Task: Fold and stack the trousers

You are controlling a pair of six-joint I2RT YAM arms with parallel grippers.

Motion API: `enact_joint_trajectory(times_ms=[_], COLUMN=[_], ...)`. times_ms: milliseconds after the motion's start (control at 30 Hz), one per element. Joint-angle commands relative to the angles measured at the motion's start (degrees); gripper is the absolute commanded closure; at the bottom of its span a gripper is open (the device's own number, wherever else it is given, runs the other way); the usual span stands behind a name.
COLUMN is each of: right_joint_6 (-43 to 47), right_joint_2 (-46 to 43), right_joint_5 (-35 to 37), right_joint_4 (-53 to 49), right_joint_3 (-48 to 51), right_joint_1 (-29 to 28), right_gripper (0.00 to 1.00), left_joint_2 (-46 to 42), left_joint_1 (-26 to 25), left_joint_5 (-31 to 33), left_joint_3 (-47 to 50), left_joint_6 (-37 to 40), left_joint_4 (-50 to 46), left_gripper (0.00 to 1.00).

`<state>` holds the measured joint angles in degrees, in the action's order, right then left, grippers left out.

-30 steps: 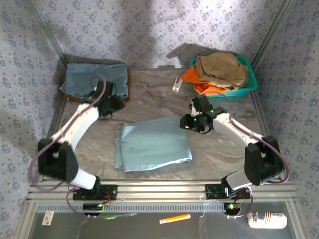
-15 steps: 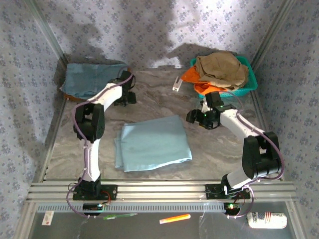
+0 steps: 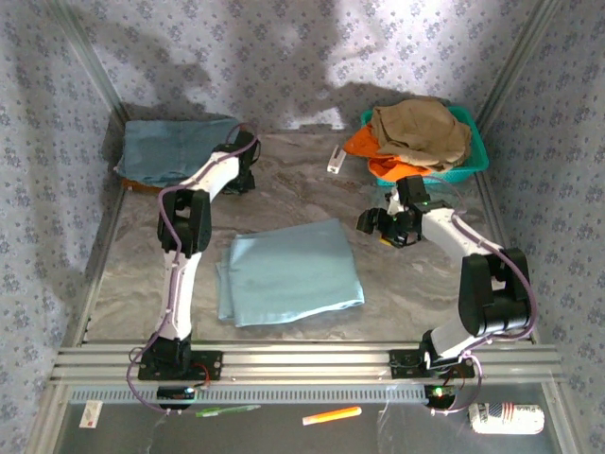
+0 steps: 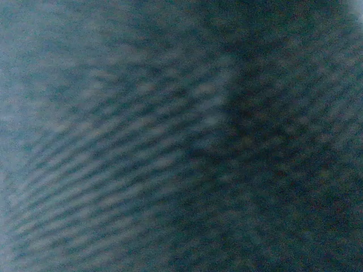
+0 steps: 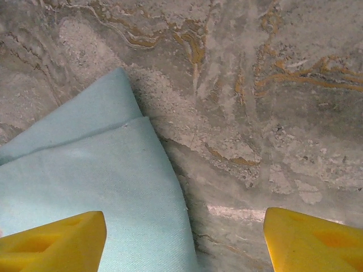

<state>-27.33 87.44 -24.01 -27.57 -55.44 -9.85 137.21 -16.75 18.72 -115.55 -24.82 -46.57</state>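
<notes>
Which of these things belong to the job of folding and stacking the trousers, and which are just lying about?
Part of the job: folded pale grey-blue cloth trousers, mid-table; folded darker blue cloth pile, far left, probably the stack.

Just lying about: teal plastic basket holding a tan garment and an orange garment; small white object; orange marker.

Trousers (image 3: 288, 270): one folded pair, frame centre
Darker blue cloth (image 3: 175, 149): one, upper left
Basket (image 3: 479, 149): one, upper right
Tan garment (image 3: 421, 128): one
Orange garment (image 3: 362, 142): one
</notes>
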Motion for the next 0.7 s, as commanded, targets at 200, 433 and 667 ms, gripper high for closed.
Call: enact_joint_trajectory(times_ms=[200, 433, 667], right_joint_6=[0.39, -0.29, -0.71], right_joint_2=[-1.36, -1.57, -1.94], right_joint_5=[-0.8, -0.77, -1.23], right_joint_4=[0.1, 1.11, 1.64], right_joint_3=[1.12, 2.32, 2.98], right_joint_1=[0.61, 0.52, 0.38], right_gripper=[0.26, 0.27, 0.28], left_joint_2=[-6.94, -17.0, -22.77], left_joint_1=[-1.6, -7.36, -15.02], left_joint_5=[-0.41, -0.68, -2.67], left_joint_3=[12.92, 22.96, 29.3], left_joint_6=[0.75, -0.49, -7.61], left_joint_4=[7.27, 13.75, 17.06], left_gripper=[1.0, 1.0, 1.0])
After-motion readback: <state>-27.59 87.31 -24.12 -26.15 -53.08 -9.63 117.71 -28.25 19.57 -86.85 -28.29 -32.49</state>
